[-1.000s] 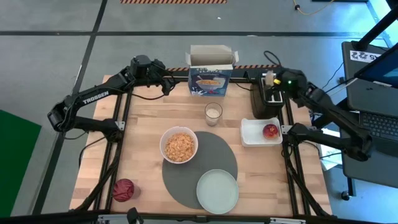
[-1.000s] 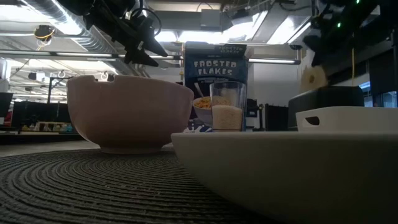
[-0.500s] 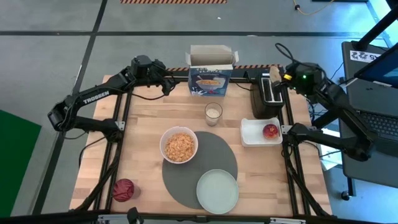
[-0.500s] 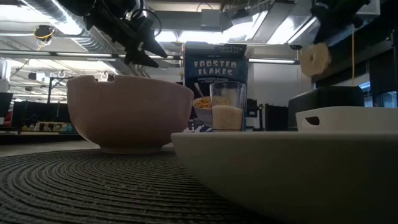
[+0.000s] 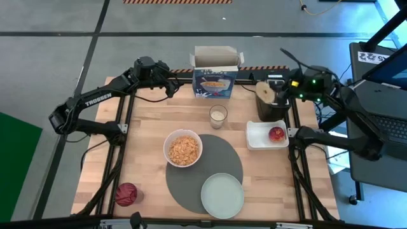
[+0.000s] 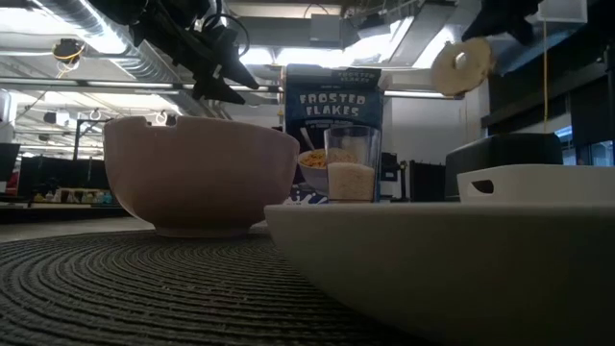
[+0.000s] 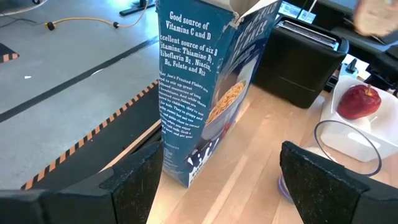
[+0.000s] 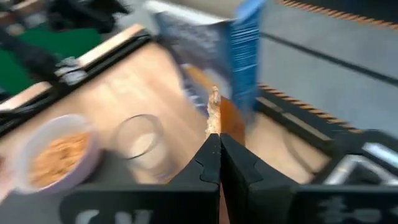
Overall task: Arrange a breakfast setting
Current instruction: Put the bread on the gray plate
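Our right gripper (image 5: 275, 93) pinches the bagel half (image 5: 264, 92) above the black toaster (image 5: 272, 108), blurred in its wrist view, while our left gripper (image 5: 175, 87) waits wide beside the cereal box (image 5: 215, 84).

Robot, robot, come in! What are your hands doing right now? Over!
Right gripper shut on bagel half, held above the black toaster. Left gripper open, waiting beside the cereal box. Pale-green plate bare. Nothing in the way.
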You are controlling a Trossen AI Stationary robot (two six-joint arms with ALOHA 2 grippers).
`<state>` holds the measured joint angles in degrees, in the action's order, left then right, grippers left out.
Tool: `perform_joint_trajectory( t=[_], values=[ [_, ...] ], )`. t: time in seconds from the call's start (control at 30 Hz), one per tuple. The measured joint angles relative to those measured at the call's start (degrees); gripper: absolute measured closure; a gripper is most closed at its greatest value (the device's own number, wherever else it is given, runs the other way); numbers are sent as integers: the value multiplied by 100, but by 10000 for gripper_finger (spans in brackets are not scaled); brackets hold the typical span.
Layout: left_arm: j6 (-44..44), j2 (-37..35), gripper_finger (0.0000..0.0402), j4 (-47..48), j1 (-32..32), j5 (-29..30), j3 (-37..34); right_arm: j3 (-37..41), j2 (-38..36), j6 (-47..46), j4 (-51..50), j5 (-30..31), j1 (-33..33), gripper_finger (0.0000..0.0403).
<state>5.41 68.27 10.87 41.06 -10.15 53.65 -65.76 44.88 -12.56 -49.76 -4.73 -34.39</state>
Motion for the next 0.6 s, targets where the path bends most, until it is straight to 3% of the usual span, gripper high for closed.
perform_joint_trajectory(
  t=[0.2,0.43,0.6],
  values=[
    [0,0,92,-2,0,2,0,0,172,-682,24,9,1226,403],
    [0,-1,92,-2,0,2,0,0,873,-1260,81,109,2735,403],
    [0,-2,92,0,0,1,0,146,1451,-1838,776,113,3683,403]
  ],
)
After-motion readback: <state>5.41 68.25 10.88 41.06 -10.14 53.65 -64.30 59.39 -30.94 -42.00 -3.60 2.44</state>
